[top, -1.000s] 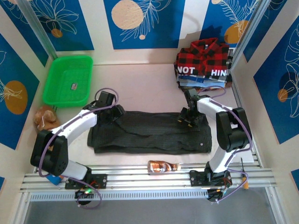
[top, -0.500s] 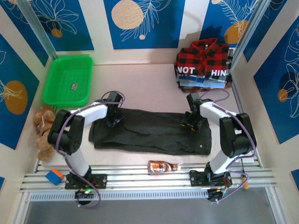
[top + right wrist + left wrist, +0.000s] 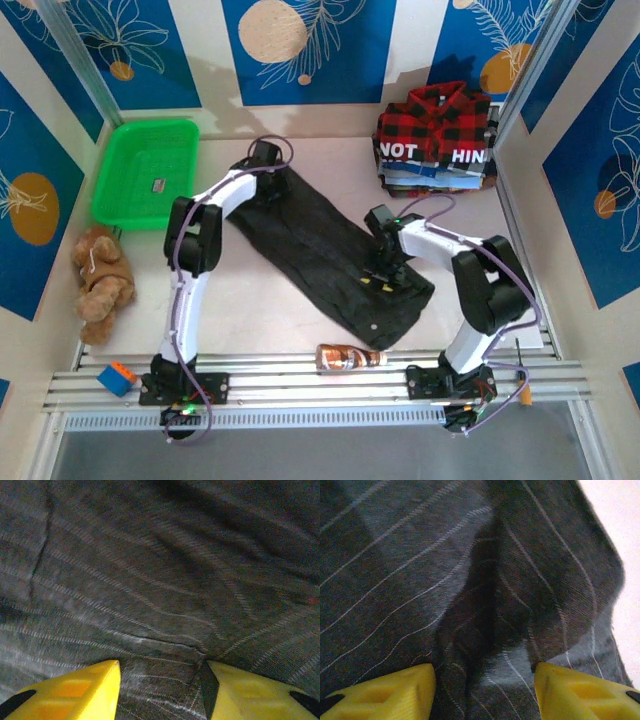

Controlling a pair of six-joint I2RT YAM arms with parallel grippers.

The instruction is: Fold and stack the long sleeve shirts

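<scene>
Charcoal and finely striped, the button-up shirt (image 3: 320,250) has been swung round within the last second: a band that lay crosswise on the near part of the surface (image 3: 250,310) is now set on a slant, its near end just behind the brown bottle (image 3: 350,357), its far end well beyond, left of centre. The right claw (image 3: 378,277) has been drawn inward onto the near half; its fingers (image 3: 75,690) are seen about half apart over flat cloth, with nothing clamped. The left claw (image 3: 268,190) has been carried out to the far end, where a raised pleat stands between its half-parted fingers (image 3: 385,692); whether that pleat is pinched cannot be told. The turn is judged a re-orienting of the folded strip for a further cross fold; that fold is not yet made and this shirt is not yet stacked.

The bottle is close to the near hem and could be knocked. To the left, bare surface is left between the cloth and the teddy bear (image 3: 103,280), and the green basket (image 3: 150,124) is only a narrow gap from the cloth's far end. Farthest off, at the right, the red-and-black plaid shirt (image 3: 435,115) is seen atop a pile of folded garments (image 3: 435,172), with open surface between it and the charcoal shirt for a carry
</scene>
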